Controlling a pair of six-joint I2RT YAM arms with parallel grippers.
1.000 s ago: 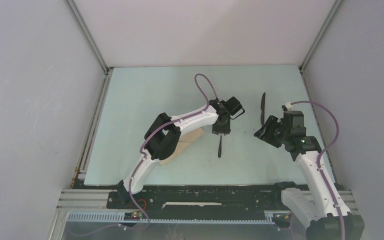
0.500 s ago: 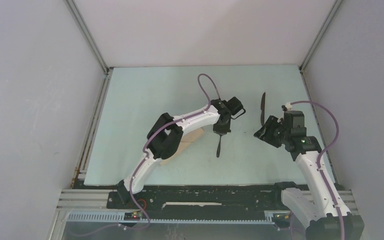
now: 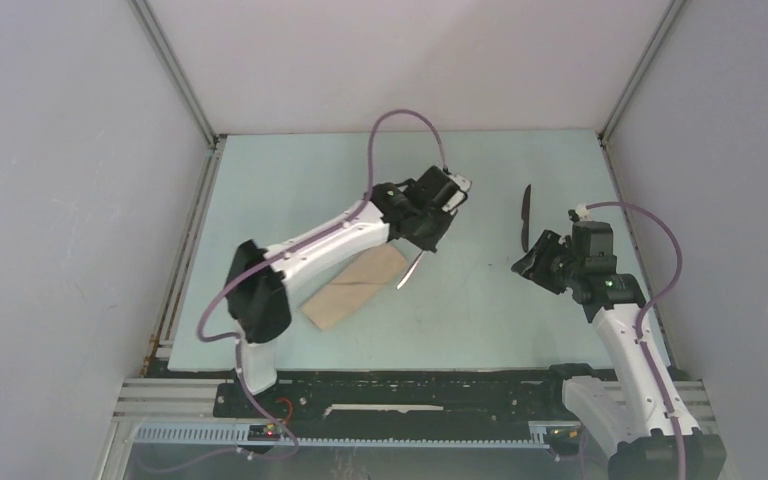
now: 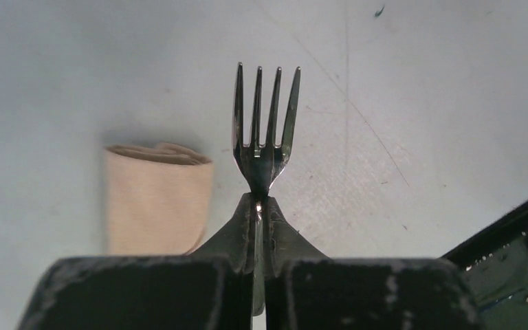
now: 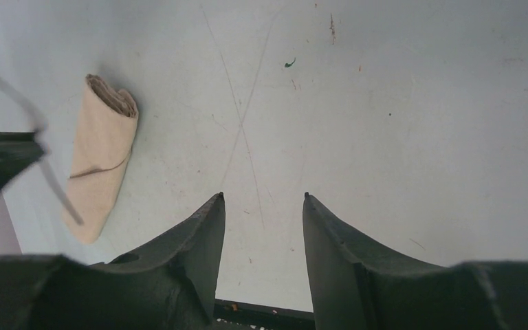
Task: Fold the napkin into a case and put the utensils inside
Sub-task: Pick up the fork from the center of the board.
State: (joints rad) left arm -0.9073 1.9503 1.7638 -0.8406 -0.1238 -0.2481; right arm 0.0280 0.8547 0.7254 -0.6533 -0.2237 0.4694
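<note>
The top camera looks down from behind the arms (image 3: 330, 240). Both wrist cameras face the table (image 4: 419, 103) closely. All views share the napkin (image 4: 157, 199).

**Left wrist view.** The fork (image 4: 265, 130) shows its tines, neck and part of its handle. Its handle is held between the closed fingers of the left pincer (image 4: 260, 206), whose body is cut off by the lower edge. The near end of the case (image 4: 157, 199) disappears behind that pincer.

**Top view.** The left arm (image 3: 330, 240) covers part of the case's far side. The fork's tines are too small to tell apart. The lower tip of the knife (image 3: 526, 212) lies near the right pincer (image 3: 520, 266); whether they touch cannot be told.

**Right wrist view.** A thin grey streak (image 5: 65, 194), too blurred to identify, runs off the left edge.
</note>
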